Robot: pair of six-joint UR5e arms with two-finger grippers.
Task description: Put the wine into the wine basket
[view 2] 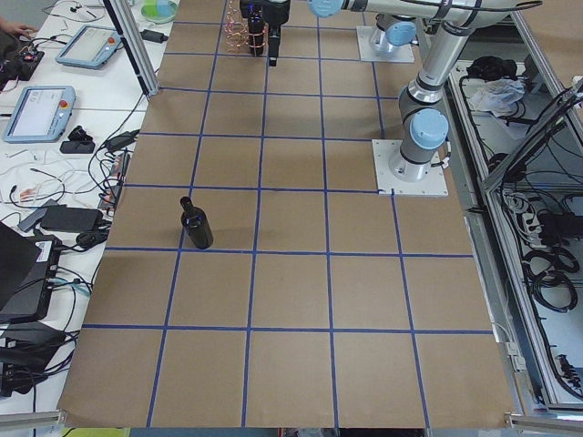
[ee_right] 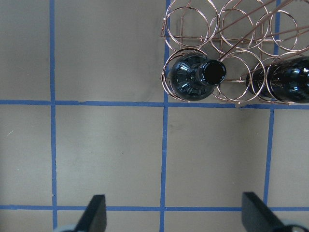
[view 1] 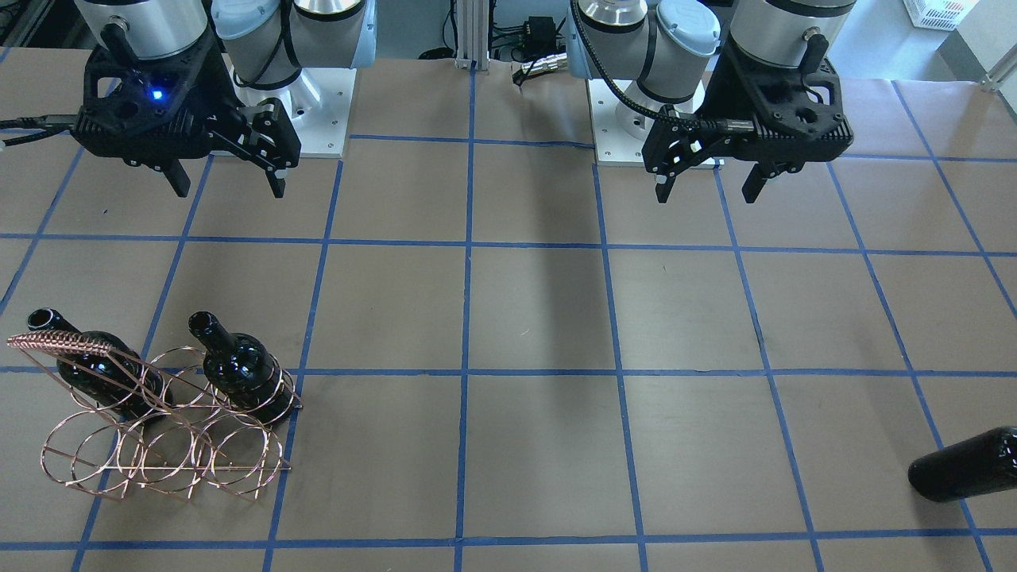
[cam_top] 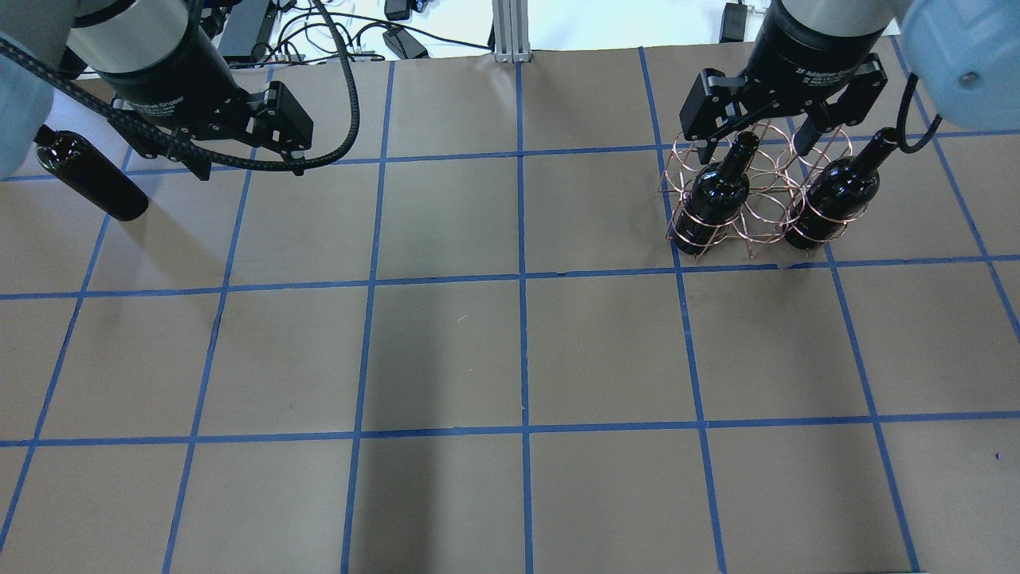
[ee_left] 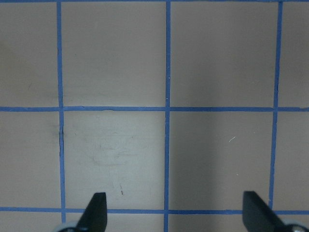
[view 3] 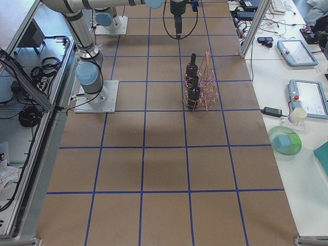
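front view: wine (view 1: 965,465) stands alone on the robot's left, near the operators' edge of the table (view 1: 540,318), bare paper all round. wine basket (view 1: 159,433) on the robot's right; first racked bottle (view 1: 238,369) and second racked bottle (view 1: 99,365) in end hoops, middle hoop open.
left-side view: wine upright, long axis vertical, neck up.
overhead: left gripper (cam_top: 249,166) and right gripper (cam_top: 753,147) hang pointing down, apart from the wine.
wrist views: both claws spread wide, gripping nothing.
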